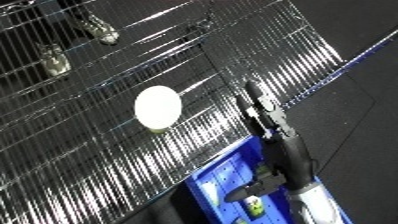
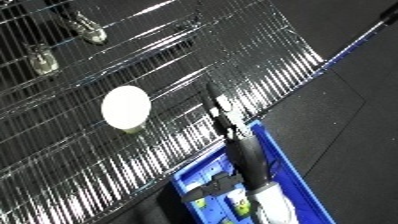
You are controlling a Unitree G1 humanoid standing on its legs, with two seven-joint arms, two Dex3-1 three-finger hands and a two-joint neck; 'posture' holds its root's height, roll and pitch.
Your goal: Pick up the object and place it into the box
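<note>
Reaching out over the wire shelf (image 1: 107,165), the right hand (image 1: 262,112) has straight fingers and holds nothing, the white round object (image 1: 158,107) lies just beside it on the wires, ungrabbed, and the blue bin (image 2: 289,165) waits below.

Dim, tilted scene with hard glare

Bright streaks glint along the wire rack (image 1: 178,75); the white disc (image 1: 158,107) on it glows, and the surroundings fall dark and soft.

Round object (image 1: 158,106) on the wire shelf (image 1: 80,150), left of the robot hand (image 1: 265,116); bin (image 2: 284,165) below.
</note>
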